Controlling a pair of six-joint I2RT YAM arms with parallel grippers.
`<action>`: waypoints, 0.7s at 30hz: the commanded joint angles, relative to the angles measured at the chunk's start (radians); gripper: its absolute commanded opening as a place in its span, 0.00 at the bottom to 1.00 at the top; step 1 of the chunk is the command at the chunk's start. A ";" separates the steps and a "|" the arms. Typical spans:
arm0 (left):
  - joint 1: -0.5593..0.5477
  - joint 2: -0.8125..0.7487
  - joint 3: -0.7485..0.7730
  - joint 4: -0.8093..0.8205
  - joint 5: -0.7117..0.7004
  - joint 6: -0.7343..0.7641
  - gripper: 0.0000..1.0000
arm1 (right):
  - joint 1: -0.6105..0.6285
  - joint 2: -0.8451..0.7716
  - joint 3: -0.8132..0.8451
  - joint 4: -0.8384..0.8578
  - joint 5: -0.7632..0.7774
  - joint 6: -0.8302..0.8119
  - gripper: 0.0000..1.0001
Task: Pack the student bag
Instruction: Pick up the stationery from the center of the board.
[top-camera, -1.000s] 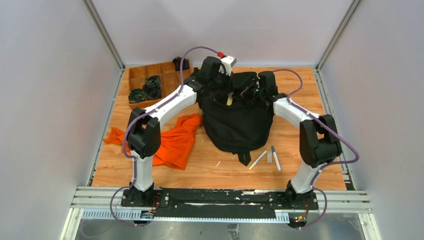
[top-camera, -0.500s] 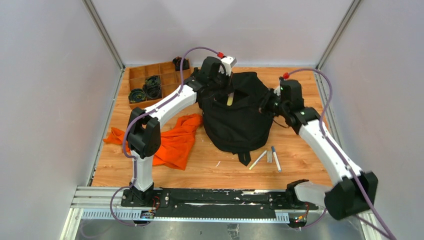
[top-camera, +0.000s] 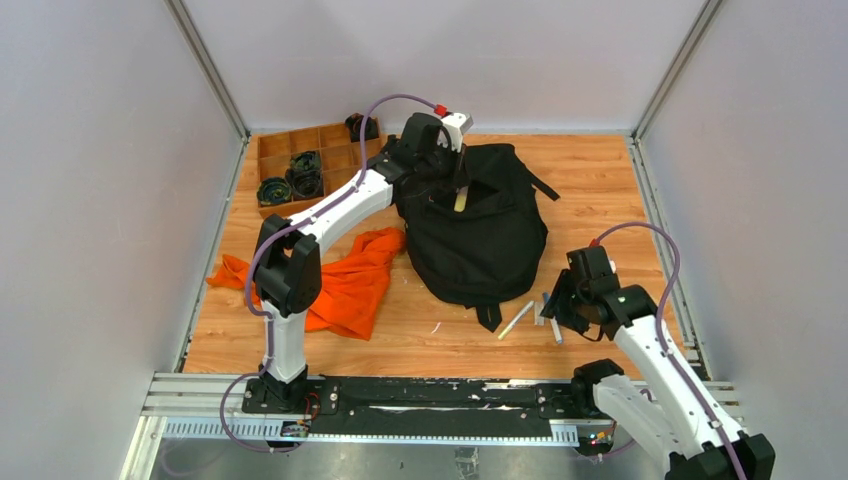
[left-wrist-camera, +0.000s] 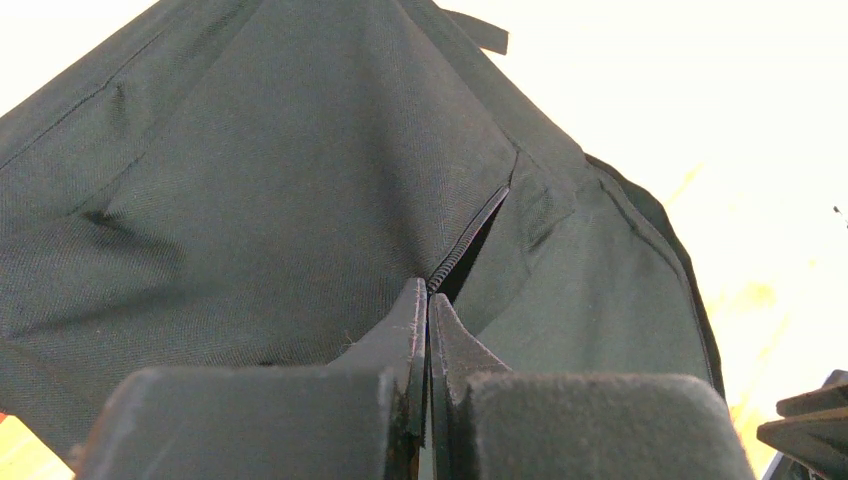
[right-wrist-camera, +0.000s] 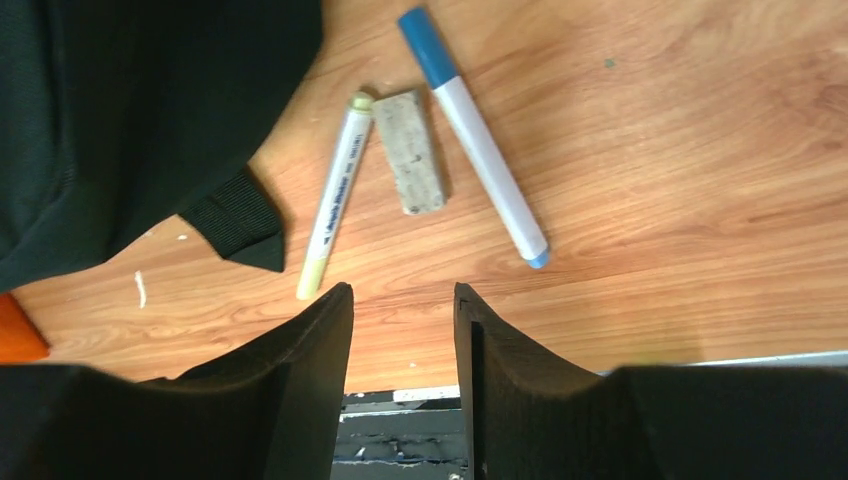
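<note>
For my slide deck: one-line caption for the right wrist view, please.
Open right gripper hovers near a yellow-capped marker, a grey block and a blue-capped marker lying beside the student bag.

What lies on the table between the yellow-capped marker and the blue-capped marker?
A small grey block, perhaps an eraser, lies between the yellow-capped marker and the blue-capped marker, flat on the wood. The right wrist view shows this clearly.

In the left wrist view, the large black fabric backpack (left-wrist-camera: 300, 180) is cut off by the top and left edges, and the background is washed out. From above, the crumpled orange cloth (top-camera: 350, 285) is partly hidden by the left arm (top-camera: 290, 275); the dark items (top-camera: 275, 190) in the wooden compartment tray (top-camera: 272, 146) cannot be identified.
</note>
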 joint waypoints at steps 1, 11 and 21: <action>0.001 -0.013 0.000 0.019 0.036 -0.011 0.00 | -0.012 0.055 -0.032 -0.006 0.101 0.034 0.46; 0.001 -0.001 -0.003 0.023 0.066 -0.021 0.00 | -0.035 0.286 0.022 0.080 0.144 -0.053 0.44; 0.002 0.003 -0.006 0.024 0.072 -0.025 0.00 | -0.087 0.407 -0.054 0.217 0.091 -0.083 0.40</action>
